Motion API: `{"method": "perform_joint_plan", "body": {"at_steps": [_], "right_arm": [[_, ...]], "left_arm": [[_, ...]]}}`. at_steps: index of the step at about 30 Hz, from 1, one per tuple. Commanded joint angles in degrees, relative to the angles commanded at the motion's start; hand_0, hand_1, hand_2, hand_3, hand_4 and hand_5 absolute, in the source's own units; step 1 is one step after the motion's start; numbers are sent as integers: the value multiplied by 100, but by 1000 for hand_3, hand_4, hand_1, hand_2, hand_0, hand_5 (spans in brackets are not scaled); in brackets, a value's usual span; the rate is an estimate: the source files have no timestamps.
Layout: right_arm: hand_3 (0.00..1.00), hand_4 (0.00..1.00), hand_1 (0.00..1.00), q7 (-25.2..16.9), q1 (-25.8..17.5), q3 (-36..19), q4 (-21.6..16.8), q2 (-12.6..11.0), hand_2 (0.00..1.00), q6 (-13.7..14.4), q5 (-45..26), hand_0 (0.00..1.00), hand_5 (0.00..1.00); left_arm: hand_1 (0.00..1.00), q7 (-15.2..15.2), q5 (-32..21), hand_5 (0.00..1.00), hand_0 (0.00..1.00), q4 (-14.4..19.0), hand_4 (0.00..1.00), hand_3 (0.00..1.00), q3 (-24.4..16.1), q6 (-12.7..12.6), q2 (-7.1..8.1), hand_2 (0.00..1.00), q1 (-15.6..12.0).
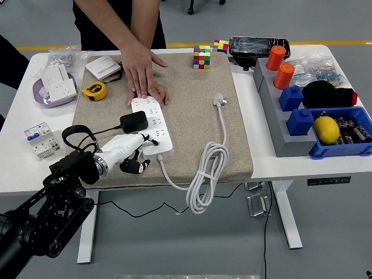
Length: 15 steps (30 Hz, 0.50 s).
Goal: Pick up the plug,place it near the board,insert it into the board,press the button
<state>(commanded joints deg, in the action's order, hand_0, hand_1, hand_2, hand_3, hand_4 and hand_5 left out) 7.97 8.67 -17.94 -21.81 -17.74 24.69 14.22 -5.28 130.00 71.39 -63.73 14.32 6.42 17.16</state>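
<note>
Left hand point(132, 152), fingers loosely curled and holding nothing, rests at the near end of the white board point(151, 125) on the counter point(267, 157), black plug point(133, 121) seated in the board just beside it; a person's hand point(142, 75) hides the board's far end; no print legible.

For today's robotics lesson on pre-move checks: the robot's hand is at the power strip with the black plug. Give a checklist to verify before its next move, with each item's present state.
1. Black plug sits on the power strip: ok; fully seated, cannot tell.
2. Left hand at the strip's near end: ok.
3. Fingers on the button: cannot tell, button not visible.
4. Person's hand steadying the strip's far end: ok.
5. White plug lies clear on the mat: ok; its cable hangs over the front edge.
</note>
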Motion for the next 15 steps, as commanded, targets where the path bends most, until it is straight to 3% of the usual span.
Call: {"method": "perform_joint_plan", "body": {"at_steps": [6, 9, 13, 14, 15], "right_arm": [[788, 998, 806, 2, 8, -6, 0, 0, 778, 2, 1, 867, 944], [788, 998, 806, 3, 5, -9, 1, 2, 778, 1, -2, 867, 943], [788, 998, 806, 6, -4, -12, 0, 9, 778, -2, 3, 867, 943], [788, 998, 806, 9, -6, -4, 1, 12, 778, -5, 1, 867, 943], [788, 998, 806, 11, -8, -2, 1, 15, 778, -7, 2, 867, 943]], "left_arm": [[27, 17, 0, 2, 156, 150, 578, 757, -71, -25, 19, 138, -22], [65, 53, 0, 2, 182, 373, 557, 751, -189, -188, 6, 171, -77], [65, 161, 0, 2, 182, 924, 557, 751, -447, -684, -66, 171, -257], [349, 211, 0, 191, 353, 1067, 505, 684, -523, -816, -96, 445, -311], [349, 290, 0, 191, 353, 1236, 505, 684, -613, -962, -136, 445, -379]]}}
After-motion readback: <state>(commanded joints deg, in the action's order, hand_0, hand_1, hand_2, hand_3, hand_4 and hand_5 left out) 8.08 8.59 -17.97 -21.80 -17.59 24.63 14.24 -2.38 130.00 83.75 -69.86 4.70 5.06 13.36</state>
